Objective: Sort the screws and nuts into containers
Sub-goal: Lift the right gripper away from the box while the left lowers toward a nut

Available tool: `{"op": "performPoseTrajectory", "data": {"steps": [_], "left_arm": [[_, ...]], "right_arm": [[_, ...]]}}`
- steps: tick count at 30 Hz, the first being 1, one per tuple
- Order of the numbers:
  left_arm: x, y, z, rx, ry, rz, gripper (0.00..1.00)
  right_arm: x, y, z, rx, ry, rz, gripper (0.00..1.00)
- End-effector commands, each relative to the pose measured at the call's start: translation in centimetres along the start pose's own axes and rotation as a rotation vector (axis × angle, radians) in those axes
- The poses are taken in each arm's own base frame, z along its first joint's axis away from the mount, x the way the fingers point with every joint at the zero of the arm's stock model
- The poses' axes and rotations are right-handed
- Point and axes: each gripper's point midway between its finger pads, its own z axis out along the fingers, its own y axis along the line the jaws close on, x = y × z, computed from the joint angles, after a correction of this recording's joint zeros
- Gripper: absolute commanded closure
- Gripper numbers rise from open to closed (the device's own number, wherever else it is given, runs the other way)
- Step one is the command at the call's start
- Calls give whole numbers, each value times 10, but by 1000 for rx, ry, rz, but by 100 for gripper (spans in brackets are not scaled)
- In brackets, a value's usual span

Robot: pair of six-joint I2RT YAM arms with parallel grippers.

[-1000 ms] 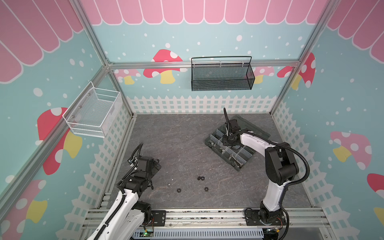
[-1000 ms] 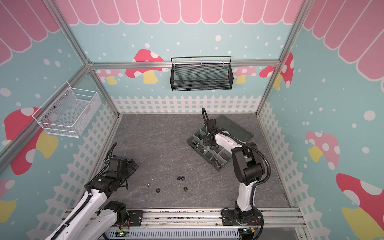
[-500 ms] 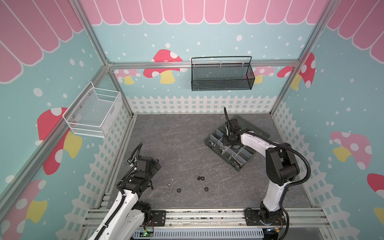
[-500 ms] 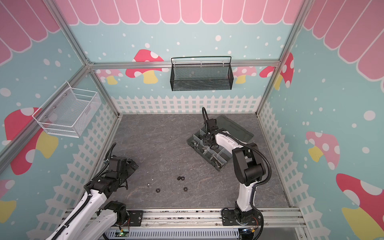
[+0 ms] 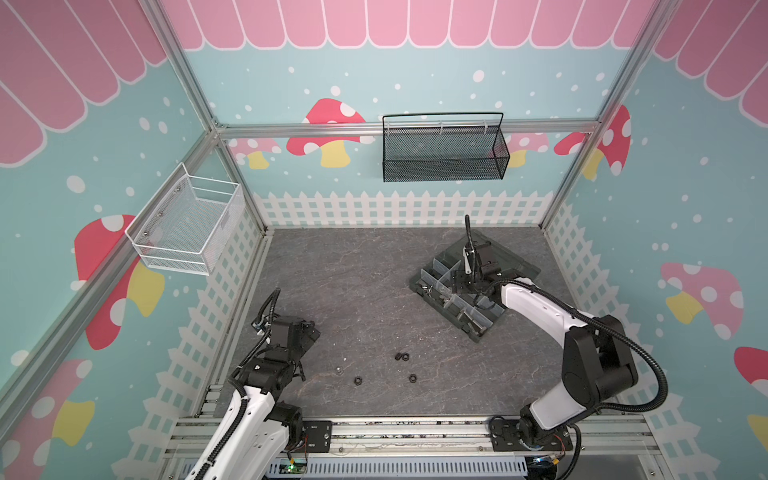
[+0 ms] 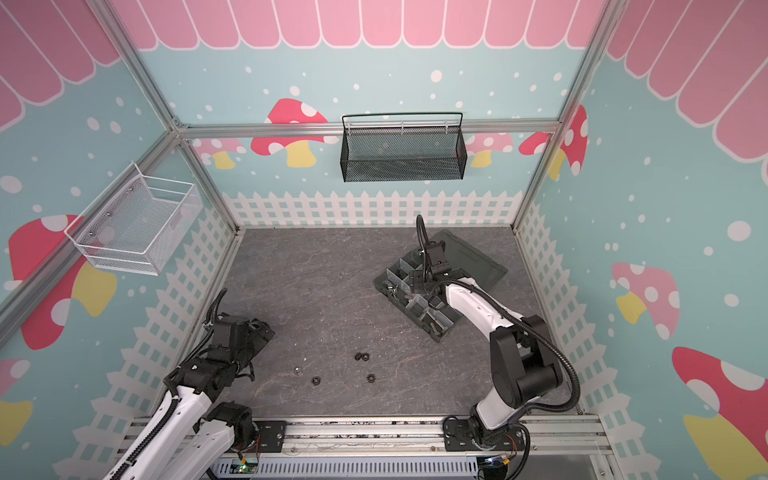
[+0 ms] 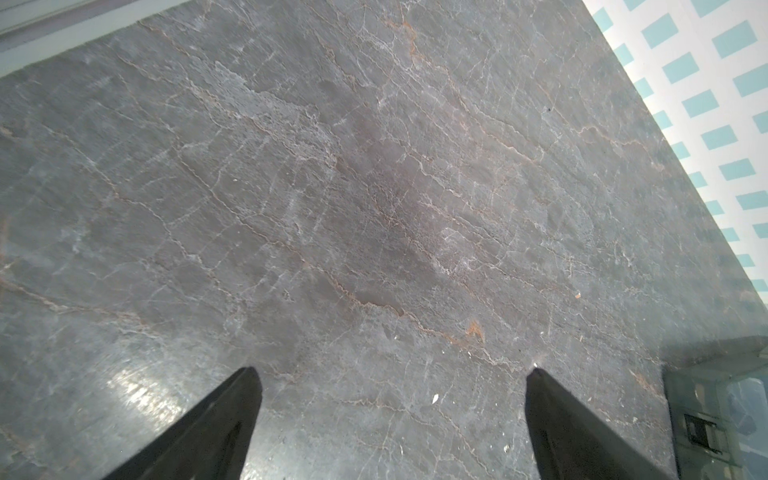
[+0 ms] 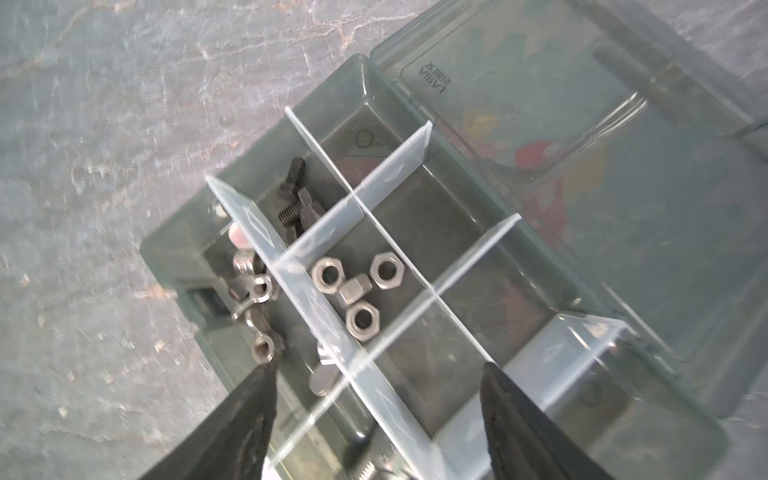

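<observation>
While left tool, right tool spread wide: silver nuts in one compt, blk screws in adjacent

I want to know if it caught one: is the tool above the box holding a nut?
No, the right tool hangs open and empty above the box; the silver nuts lie loose in a compartment.

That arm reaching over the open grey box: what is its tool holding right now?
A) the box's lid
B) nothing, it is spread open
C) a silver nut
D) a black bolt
B: in the right wrist view the right tool has its tips wide apart over the organizer box with nothing between them; the silver hex nuts lie loose in a compartment.
</observation>
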Motion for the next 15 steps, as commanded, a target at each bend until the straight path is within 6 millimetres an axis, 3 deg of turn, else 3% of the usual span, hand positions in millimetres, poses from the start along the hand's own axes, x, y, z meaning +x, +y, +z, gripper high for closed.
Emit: {"op": "performPoseTrajectory", "data": {"steps": [1,3,15], "left_arm": [[2,-2,-1,7,19,8,0],[4,-6,-1,17,39,14,0],[35,-21,-1,60,199,39,0]], "right_arm": [[-3,-14,-12,55,-58,18,9],[3,-21,-17,81,-69,30,1],[23,-50,-45,156,-190,117,2]]}}
